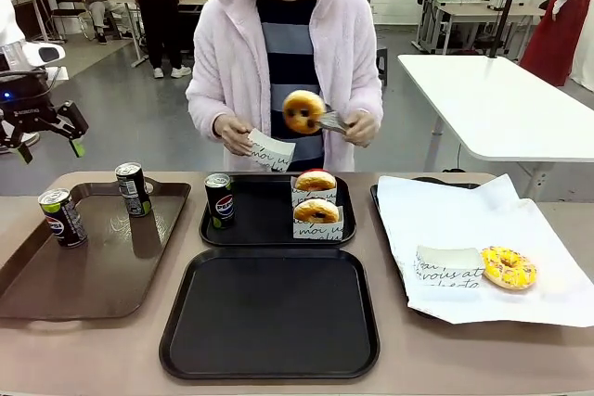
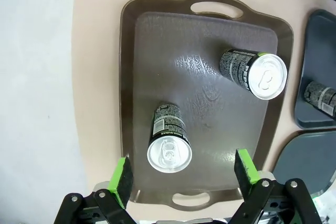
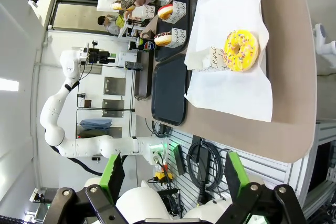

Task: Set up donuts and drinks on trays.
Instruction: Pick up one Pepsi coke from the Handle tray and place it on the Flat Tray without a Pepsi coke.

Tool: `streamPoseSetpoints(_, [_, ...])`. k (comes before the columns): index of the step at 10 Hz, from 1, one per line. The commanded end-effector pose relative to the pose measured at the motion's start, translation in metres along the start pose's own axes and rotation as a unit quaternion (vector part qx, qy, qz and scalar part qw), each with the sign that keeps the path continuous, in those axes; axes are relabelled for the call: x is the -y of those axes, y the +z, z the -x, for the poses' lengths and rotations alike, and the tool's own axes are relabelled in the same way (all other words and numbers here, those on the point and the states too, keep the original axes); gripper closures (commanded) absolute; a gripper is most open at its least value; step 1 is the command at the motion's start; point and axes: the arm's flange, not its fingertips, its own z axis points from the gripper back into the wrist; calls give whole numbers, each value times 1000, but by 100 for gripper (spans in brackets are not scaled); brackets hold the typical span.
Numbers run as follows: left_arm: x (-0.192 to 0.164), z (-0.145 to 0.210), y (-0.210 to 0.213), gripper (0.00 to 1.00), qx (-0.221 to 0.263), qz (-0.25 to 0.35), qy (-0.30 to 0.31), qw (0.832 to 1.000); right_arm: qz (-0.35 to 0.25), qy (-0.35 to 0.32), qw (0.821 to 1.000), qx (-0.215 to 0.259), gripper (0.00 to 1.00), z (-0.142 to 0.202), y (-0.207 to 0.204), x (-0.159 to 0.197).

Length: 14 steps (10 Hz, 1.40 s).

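The left gripper (image 1: 51, 150) is hovering above the table's far left corner, its green-padded fingers (image 2: 122, 174) standing wide apart with nothing between them. Below it, the brown tray (image 1: 28, 294) is carrying two upright cans, one (image 1: 60, 217) by its left edge and one (image 1: 133, 189) near its far edge. A third can (image 1: 220, 199) is standing at the left edge of the far black tray (image 1: 264, 224), which is also holding two sleeved donuts (image 1: 316, 183) along its right edge, one behind the other. The near black tray (image 1: 269, 312) is lying just in front of it, at the table's near edge.

At the far edge a person is holding up a golden donut (image 1: 303, 111) with tongs (image 1: 332, 121) in one hand (image 1: 360, 127), and is gripping an open paper sleeve (image 1: 269, 148) in the other hand (image 1: 232, 132).

On the white paper sheet (image 1: 436, 210) at the table's right end, a yellow iced donut (image 1: 509, 267) is lying just beside an empty sleeve (image 1: 448, 266). The right gripper (image 3: 173, 177) is hanging clear of the table off its right end, fingers spread apart and gripping nothing.
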Motion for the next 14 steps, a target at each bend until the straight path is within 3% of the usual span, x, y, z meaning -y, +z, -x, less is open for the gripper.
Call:
streamPoseSetpoints(1, [-11, 11, -15, 0, 26, -14, -46, 998, -7, 2, 1000, 3, 0, 0, 1, 0])
streamPoseSetpoints(8, [-17, 35, -55, 0, 19, -26, -68, 997, -7, 2, 1000, 3, 0, 0, 1, 0])
streamPoseSetpoints(14, [-12, 24, -78, 0, 15, -27, -70, 997, -7, 2, 1000, 3, 0, 0, 1, 0])
